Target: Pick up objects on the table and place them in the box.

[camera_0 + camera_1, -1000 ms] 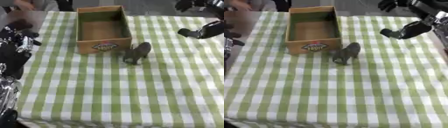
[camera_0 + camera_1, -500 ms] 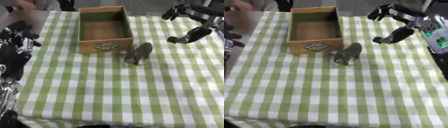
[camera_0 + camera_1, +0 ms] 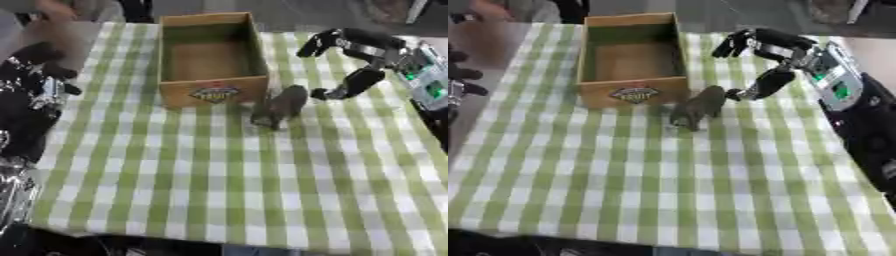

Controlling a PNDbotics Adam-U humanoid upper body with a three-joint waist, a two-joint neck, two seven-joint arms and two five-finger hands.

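A grey toy animal (image 3: 696,107) stands on the green checked tablecloth, just in front of the right corner of the open brown box (image 3: 632,90). The box looks empty inside. My right hand (image 3: 770,55) hovers open just right of the toy, its thumb low beside the toy's back and its fingers spread above, touching nothing. My left hand (image 3: 35,85) shows as black and silver parts at the left edge; I cannot make out its fingers.
The table (image 3: 710,190) runs on toward me in green and white checks. A person's blurred arm (image 3: 52,20) shows at the far left corner beyond the box.
My right hand has come down and leftward from the far right corner to beside the toy. The toy and box have kept their places.
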